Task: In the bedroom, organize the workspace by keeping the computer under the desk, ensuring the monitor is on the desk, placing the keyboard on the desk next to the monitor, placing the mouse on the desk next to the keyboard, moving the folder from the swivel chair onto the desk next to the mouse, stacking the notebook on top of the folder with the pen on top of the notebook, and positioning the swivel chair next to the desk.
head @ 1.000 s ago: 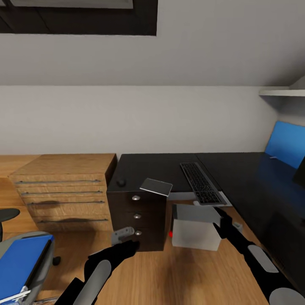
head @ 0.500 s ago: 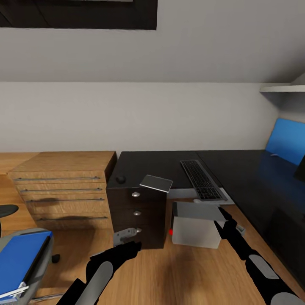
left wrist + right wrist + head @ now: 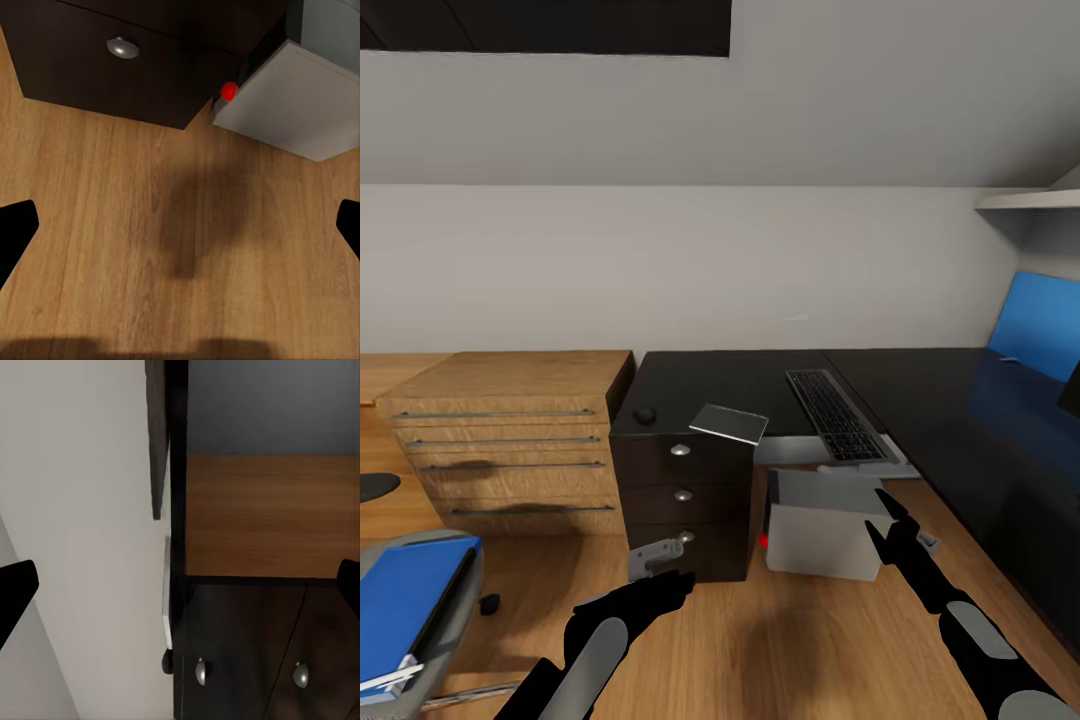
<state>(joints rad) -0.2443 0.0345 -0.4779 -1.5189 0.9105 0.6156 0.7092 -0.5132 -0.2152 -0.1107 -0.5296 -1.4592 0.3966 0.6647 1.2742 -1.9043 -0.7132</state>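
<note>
head view looks down at the black l-shaped bench (image 3: 920, 390) set against the grey wall. the keyboard (image 3: 836, 415) lies on the bench top, angled, its near end reaching the front edge. the small black mouse (image 3: 646, 414) sits near the bench's left corner, above the dark drawer unit (image 3: 682, 495) with round silver knobs. the grey notebook (image 3: 729, 424) rests on that same corner, its edge overhanging the front. the light grey computer (image 3: 822, 526) stands on the oak floor (image 3: 780, 640) under the bench, just beside the drawer unit, a red dot on its near corner. at the lower left, the blue folder (image 3: 405, 605) lies on the seat of the swivel chair (image 3: 460, 600). an oak cabinet (image 3: 510, 440) stands left of the drawer unit. a dark sliver at the right edge may be the monitor; i cannot tell.

the left hand (image 3: 660, 570) hovers low in front of the drawer unit, and the left wrist view shows its fingers spread wide with nothing between them. the right hand (image 3: 890, 530) hangs before the computer, fingers likewise wide apart and holding nothing.
</note>
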